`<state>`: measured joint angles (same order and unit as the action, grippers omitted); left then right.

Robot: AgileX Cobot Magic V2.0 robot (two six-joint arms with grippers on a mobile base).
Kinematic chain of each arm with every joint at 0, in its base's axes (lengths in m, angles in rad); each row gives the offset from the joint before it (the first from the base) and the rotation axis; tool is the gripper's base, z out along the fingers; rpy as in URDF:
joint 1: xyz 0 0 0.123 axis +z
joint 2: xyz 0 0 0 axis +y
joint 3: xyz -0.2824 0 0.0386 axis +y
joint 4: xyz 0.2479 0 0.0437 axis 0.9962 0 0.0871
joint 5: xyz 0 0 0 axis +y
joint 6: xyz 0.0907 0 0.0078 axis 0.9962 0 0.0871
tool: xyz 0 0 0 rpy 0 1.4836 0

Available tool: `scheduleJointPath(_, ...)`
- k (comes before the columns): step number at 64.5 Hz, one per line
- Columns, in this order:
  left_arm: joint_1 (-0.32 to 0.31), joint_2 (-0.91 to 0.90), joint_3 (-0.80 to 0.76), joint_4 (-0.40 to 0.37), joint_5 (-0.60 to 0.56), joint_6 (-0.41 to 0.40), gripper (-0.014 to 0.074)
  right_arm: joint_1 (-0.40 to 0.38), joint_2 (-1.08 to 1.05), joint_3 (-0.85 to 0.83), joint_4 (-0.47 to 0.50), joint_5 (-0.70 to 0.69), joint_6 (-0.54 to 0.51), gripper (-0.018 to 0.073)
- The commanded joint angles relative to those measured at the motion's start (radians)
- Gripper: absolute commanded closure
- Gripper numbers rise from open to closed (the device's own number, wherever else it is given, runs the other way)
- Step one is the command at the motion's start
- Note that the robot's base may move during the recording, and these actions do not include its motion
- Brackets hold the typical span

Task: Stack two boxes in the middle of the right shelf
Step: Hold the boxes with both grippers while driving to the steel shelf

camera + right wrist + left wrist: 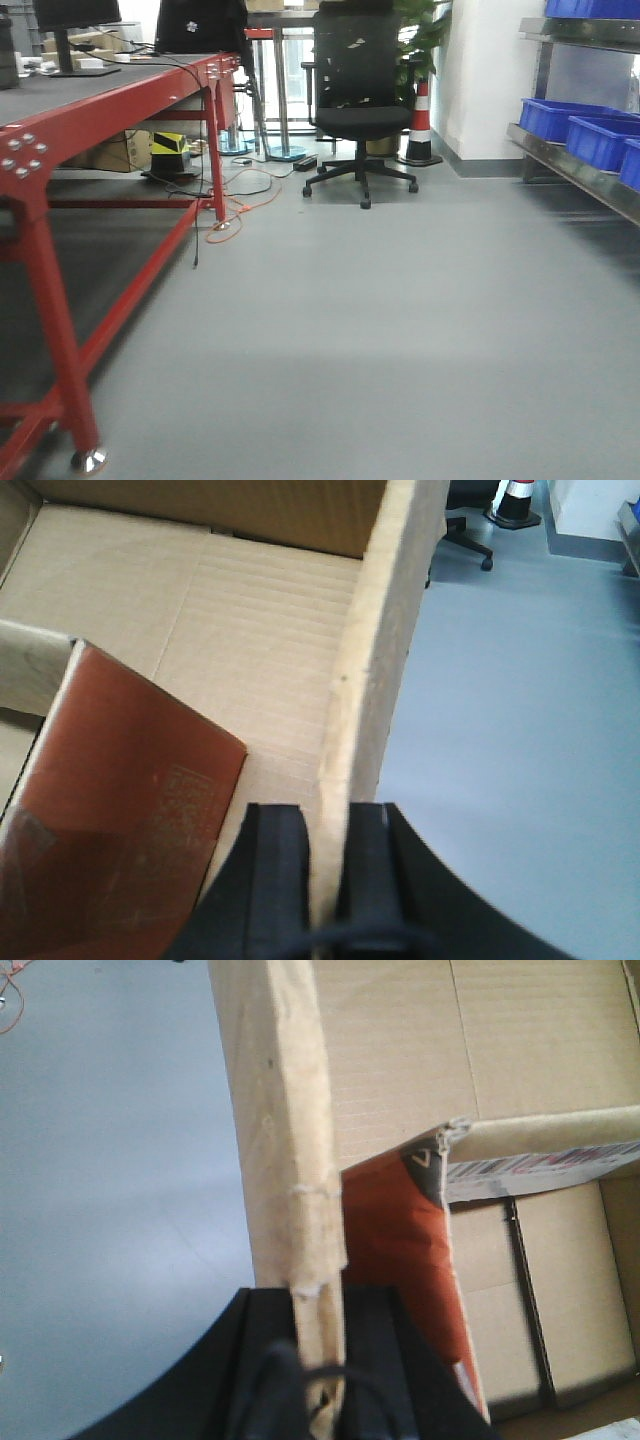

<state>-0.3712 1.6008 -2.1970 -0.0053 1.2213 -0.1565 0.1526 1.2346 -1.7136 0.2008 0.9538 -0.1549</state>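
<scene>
An open brown cardboard box [400,1050] is held by both grippers, one on each side wall. My left gripper [318,1305] is shut on the box's upright left wall edge [290,1150]. My right gripper [328,820] is shut on the box's right wall edge [375,670]. A smaller open box with red-orange sides stands inside the box; it also shows in the right wrist view [110,820]. The steel shelf [575,170] stands at the right edge of the front view. Neither the grippers nor the box show in the front view. Other boxes show in the front view.
Blue bins [575,125] sit on the steel shelf. A red-framed workbench [110,110] runs along the left. A black office chair [358,110] and an orange-white cone [420,125] stand at the back. Cables [235,205] lie on the grey floor [380,320].
</scene>
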Motion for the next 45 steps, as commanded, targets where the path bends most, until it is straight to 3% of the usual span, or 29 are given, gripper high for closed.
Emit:
scheduleJointPath(1, -0.002, -0.01, -0.011, 0.017, -0.044, -0.003, 0.0707, -0.004, -0.013, -0.011, -0.016, -0.061, -0.012, 0.0713)
scheduleJointPath(45, -0.002, -0.01, -0.011, 0.017, -0.044, -0.003, 0.0707, -0.004, -0.013, -0.011, -0.014, -0.066, -0.012, 0.0713)
